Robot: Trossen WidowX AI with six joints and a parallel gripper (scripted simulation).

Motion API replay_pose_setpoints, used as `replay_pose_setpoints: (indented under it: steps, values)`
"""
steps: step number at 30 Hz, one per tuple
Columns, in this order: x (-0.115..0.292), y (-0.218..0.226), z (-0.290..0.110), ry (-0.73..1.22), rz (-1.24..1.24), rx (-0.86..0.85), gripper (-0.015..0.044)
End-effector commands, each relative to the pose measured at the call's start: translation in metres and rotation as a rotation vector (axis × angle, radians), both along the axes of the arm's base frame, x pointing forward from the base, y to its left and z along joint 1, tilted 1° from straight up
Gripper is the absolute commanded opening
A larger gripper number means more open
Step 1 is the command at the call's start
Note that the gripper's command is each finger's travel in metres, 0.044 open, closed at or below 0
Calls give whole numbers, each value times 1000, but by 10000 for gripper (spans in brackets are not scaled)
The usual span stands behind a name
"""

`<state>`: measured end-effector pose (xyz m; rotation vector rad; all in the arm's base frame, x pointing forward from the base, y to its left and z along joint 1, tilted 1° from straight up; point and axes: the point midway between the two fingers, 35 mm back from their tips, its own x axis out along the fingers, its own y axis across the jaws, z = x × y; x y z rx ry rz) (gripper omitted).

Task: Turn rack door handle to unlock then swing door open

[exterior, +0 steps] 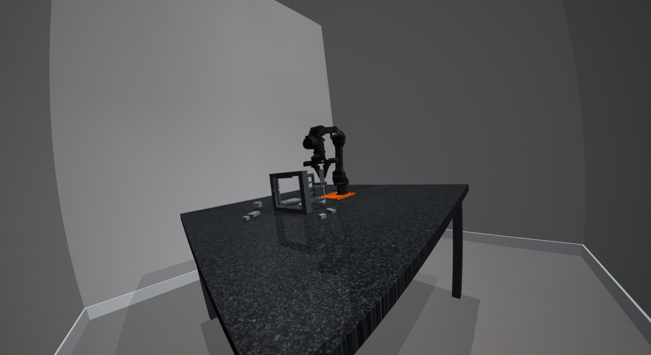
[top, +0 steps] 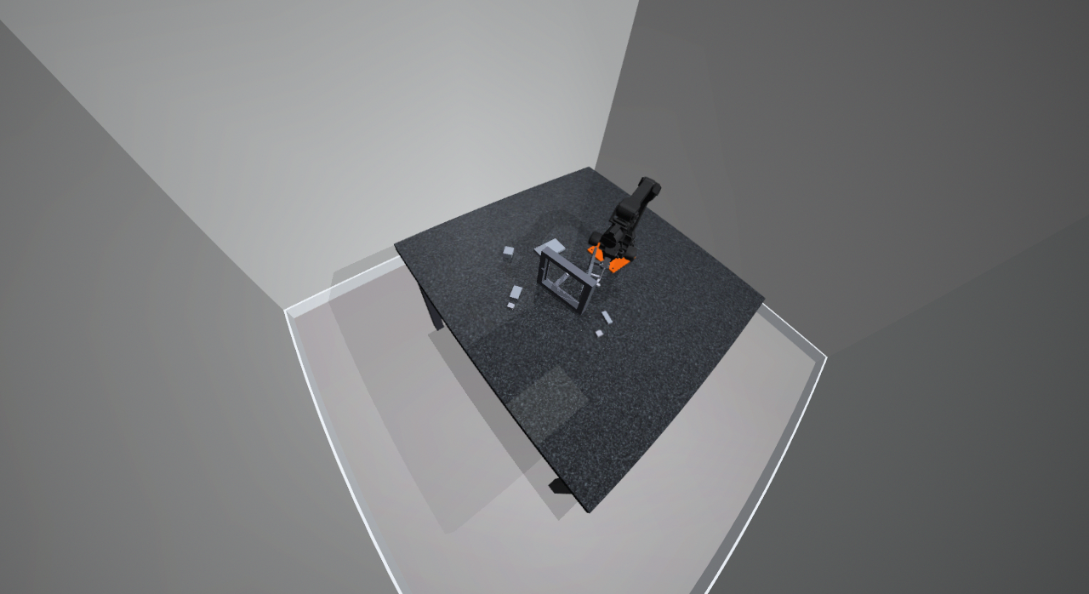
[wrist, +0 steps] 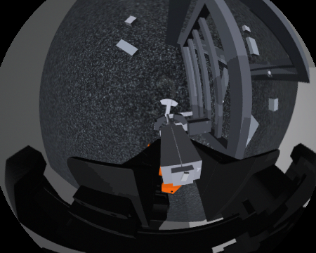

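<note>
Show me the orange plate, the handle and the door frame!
orange plate (exterior: pixel 347 195): exterior, front right corner
handle (wrist: pixel 180 149): wrist, long dark side
door frame (exterior: pixel 307 193): exterior, right post

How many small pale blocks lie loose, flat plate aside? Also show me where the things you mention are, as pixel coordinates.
5: in the top view, two blocks (top: pixel 607 316) (top: pixel 599 333) (exterior: pixel 330 210) (exterior: pixel 322 215) (wrist: pixel 126 47) (wrist: pixel 130 20) right of the frame (top: pixel 569 267) (exterior: pixel 307 193) (wrist: pixel 288 33), three blocks (top: pixel 508 251) (top: pixel 515 292) (top: pixel 510 305) (exterior: pixel 257 204) (exterior: pixel 254 213) (exterior: pixel 246 217) (wrist: pixel 273 104) (wrist: pixel 252 46) (wrist: pixel 246 28) left. The arm (top: pixel 629 209) (exterior: pixel 338 157) may hide others.

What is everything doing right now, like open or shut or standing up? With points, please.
Door (top: pixel 593 265) (wrist: pixel 243 84): swung open, standing out from the frame.
Frame (top: pixel 582 299) (exterior: pixel 307 193): upright on the table.
Handle (exterior: pixel 321 176) (wrist: pixel 180 145): upright, held.
Fingers (exterior: pixel 321 170): shut on the handle.
Orange plate (top: pixel 618 265) (exterior: pixel 338 196): flat under the arm.
</note>
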<state>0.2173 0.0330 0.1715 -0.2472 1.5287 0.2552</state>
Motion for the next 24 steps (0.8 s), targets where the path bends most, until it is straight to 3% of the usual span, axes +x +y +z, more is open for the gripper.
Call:
replay_pose_setpoints:
  steps: [1,24]
  values:
    - [0,7,0,-10,-57,1,21]
    - [-1,53,0,-6,-339,15,21]
